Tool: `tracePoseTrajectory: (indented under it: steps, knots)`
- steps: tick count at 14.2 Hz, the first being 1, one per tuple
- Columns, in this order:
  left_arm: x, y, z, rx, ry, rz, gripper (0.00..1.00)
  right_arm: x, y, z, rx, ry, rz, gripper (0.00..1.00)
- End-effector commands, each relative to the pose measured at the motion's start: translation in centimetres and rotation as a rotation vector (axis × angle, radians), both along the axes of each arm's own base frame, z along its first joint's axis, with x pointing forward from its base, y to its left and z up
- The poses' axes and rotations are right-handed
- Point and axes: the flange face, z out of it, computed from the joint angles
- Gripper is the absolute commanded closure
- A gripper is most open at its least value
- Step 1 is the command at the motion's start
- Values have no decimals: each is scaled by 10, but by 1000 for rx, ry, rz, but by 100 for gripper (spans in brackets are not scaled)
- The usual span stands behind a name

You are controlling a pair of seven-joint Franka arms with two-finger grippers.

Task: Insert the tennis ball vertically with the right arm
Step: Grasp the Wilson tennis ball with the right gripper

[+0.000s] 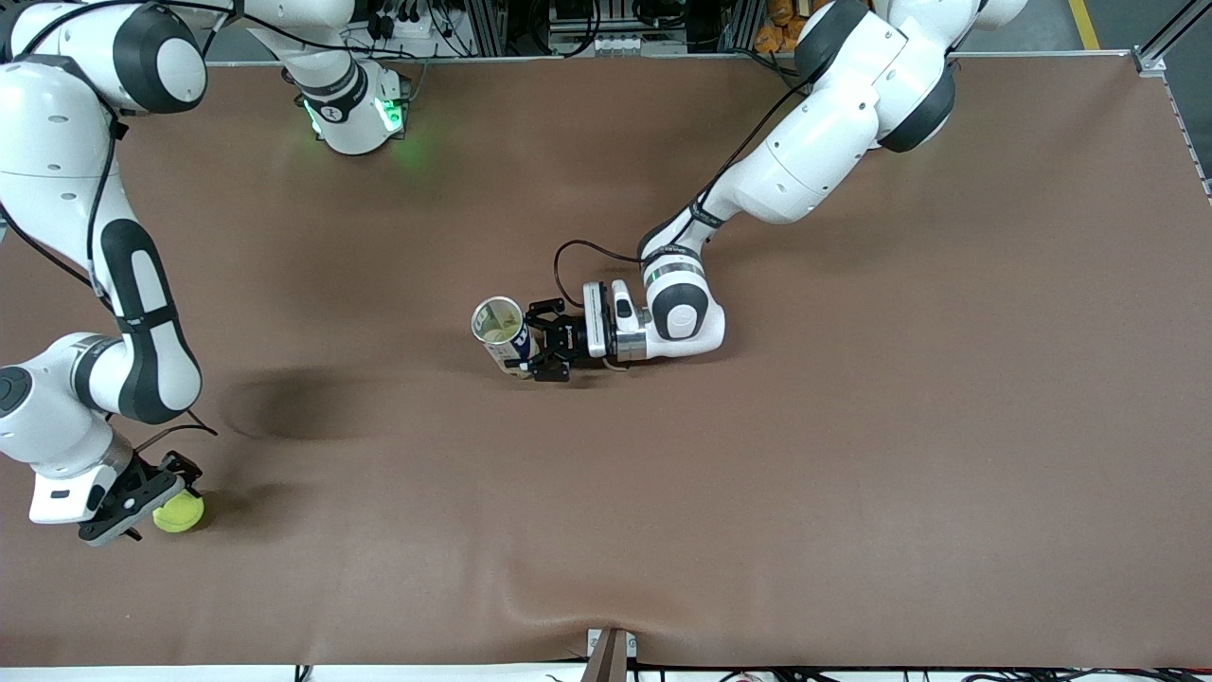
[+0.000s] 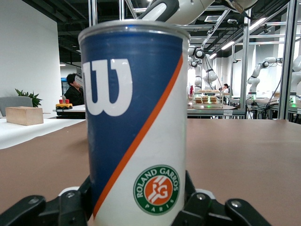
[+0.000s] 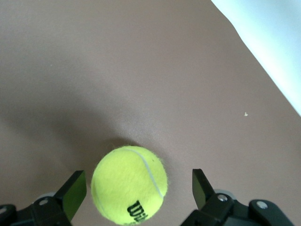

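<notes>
A yellow-green tennis ball (image 1: 180,514) (image 3: 129,184) lies on the brown table near the right arm's end, close to the front camera. My right gripper (image 1: 159,502) (image 3: 137,188) is low over it and open. Its fingers (image 3: 75,188) stand on either side of the ball, with a wider gap at one side. In the middle of the table a blue-and-white ball can (image 1: 502,333) (image 2: 136,117) stands upright with its open mouth up. My left gripper (image 1: 547,352) (image 2: 136,209) is shut on the can's lower part from the side.
The brown table cover (image 1: 757,474) has a raised fold (image 1: 568,606) near the front edge. The table's edge (image 3: 273,47) runs close by the ball. The right arm's base (image 1: 355,114) with a green light stands at the back.
</notes>
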Motion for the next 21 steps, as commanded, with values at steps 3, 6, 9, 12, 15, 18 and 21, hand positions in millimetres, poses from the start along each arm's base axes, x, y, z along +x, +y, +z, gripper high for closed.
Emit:
tracePoseTrajectory:
  steps: [3,6,9,12,15,18,21]
  knots:
    - [-6,0,-18,1,-124,42,30,1,-11,-10,23,-42,21,0]
    - [-7,0,-20,3,-125,42,30,-2,-13,-21,67,-39,3,0]
    - [-7,0,-22,4,-122,42,30,-3,-14,-26,73,-32,-1,33]
    - [-7,0,-22,4,-122,42,30,-2,-12,-24,76,-33,-4,42]
    - [-7,0,-22,5,-123,41,30,6,9,-1,79,-52,11,53]
    - [-8,1,-24,6,-119,42,30,14,53,49,122,1,-11,52]
    - [-8,1,-25,6,-118,42,30,7,108,93,200,149,-190,52]
